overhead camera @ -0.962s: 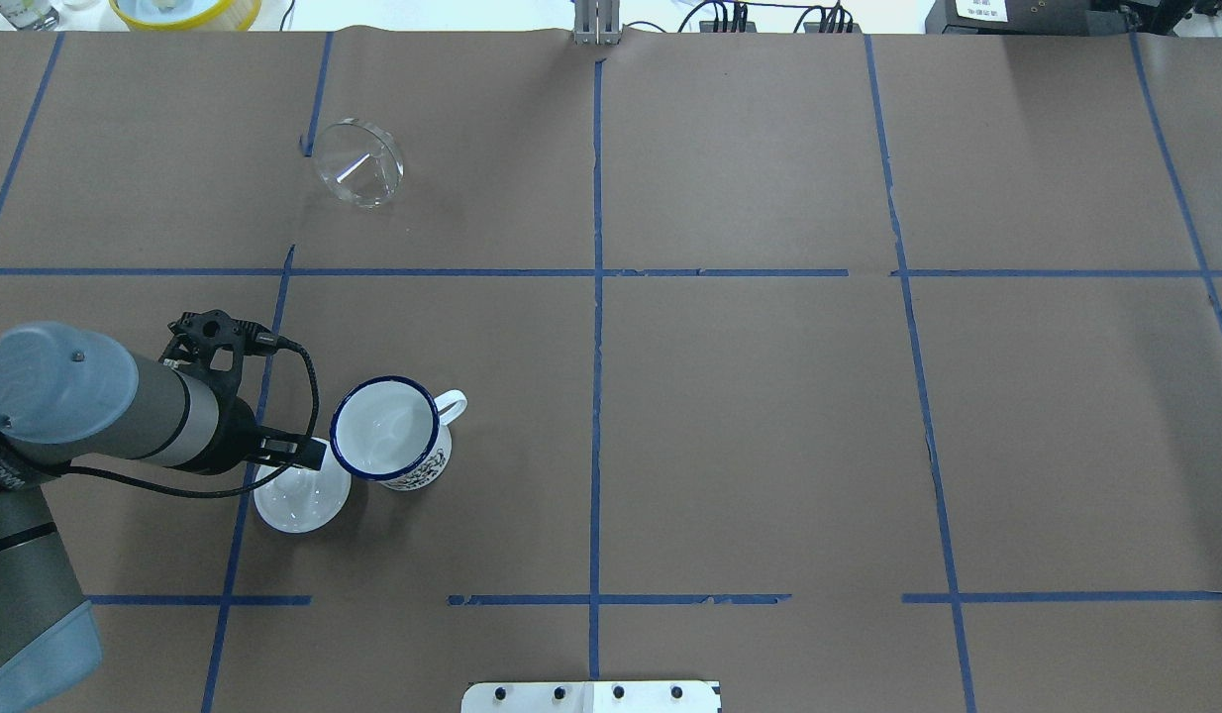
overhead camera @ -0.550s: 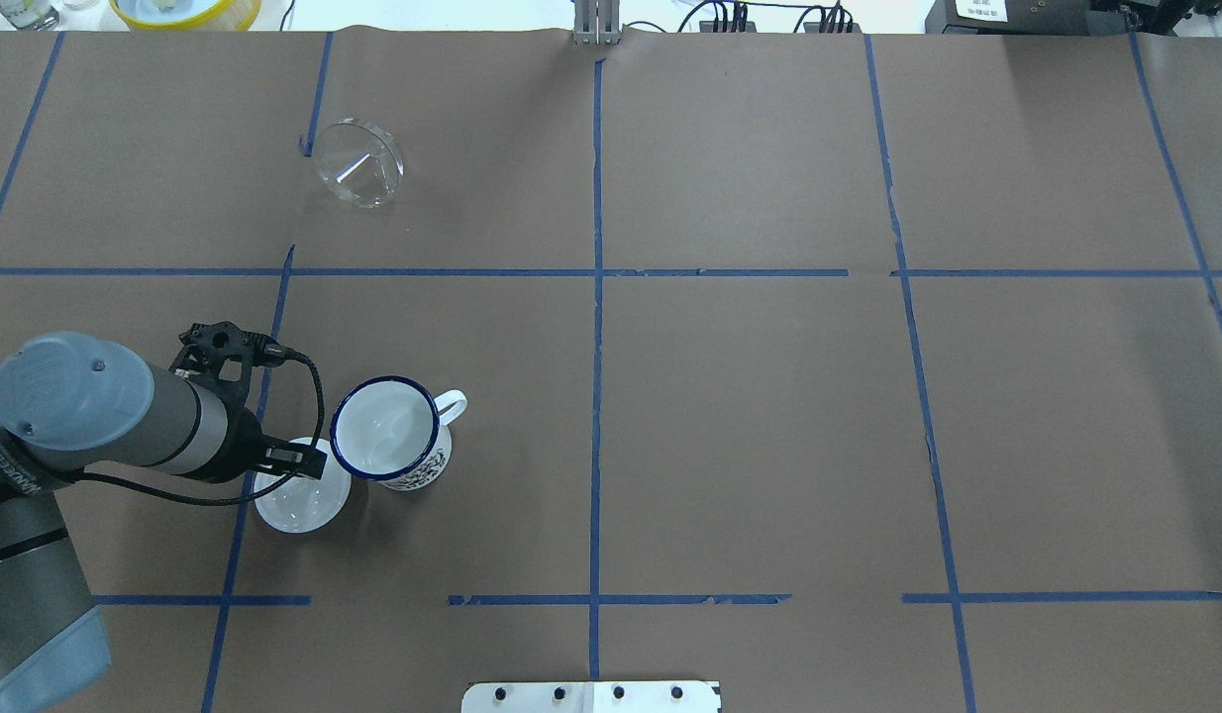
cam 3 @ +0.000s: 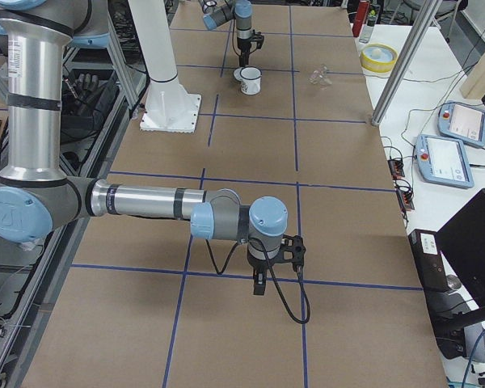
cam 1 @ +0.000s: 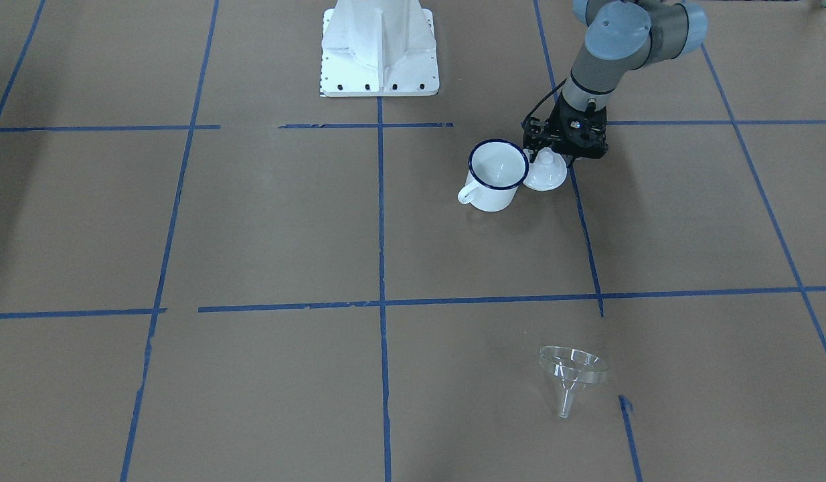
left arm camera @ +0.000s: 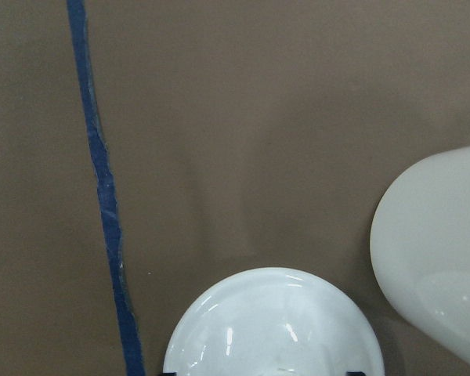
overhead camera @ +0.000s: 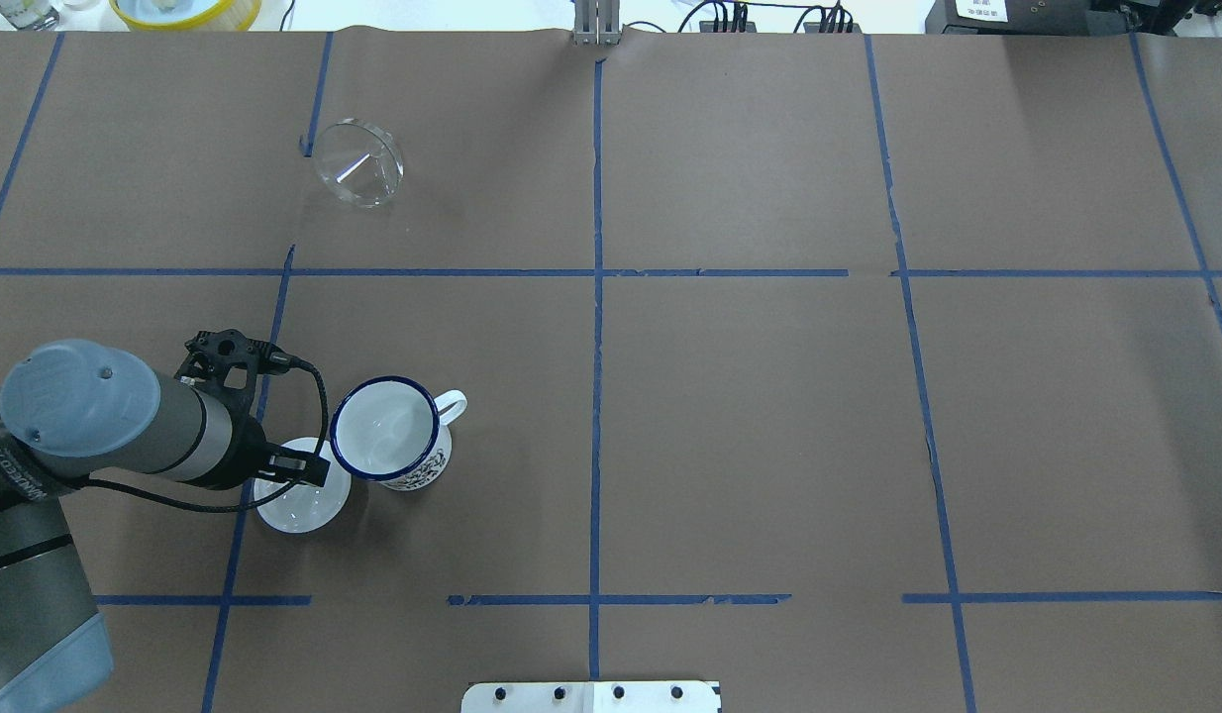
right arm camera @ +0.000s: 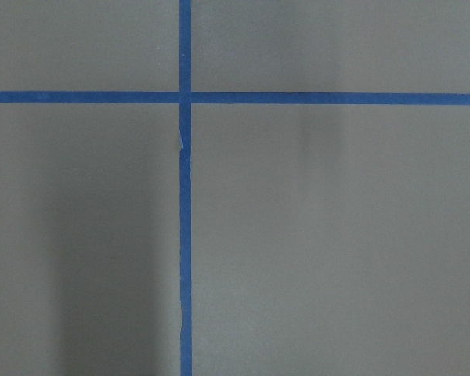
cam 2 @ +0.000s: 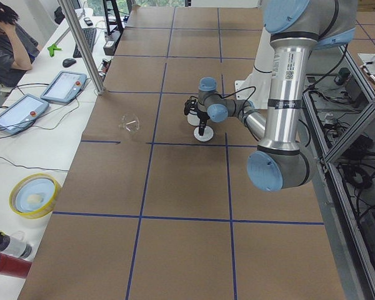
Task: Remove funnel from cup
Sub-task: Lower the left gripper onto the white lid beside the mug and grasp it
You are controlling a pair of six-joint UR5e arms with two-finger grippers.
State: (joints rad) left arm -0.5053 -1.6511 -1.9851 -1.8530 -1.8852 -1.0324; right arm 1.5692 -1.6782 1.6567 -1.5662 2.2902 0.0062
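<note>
The clear funnel lies tipped on its side on the table at the far left, well apart from the cup; it also shows in the front view. The white cup with a dark blue rim stands upright with nothing in it. My left gripper hangs just above a white domed lid next to the cup. In the left wrist view its dark fingertips show wide apart at the bottom edge, so it is open. My right gripper shows only in the right side view, so I cannot tell its state.
The table is covered in brown paper with blue tape lines. The robot's white base stands at the near edge. A yellow-rimmed bowl sits beyond the far left edge.
My left arm has shifted a little toward the robot's side and settled over the white lid. The funnel, cup and lid have not moved.
</note>
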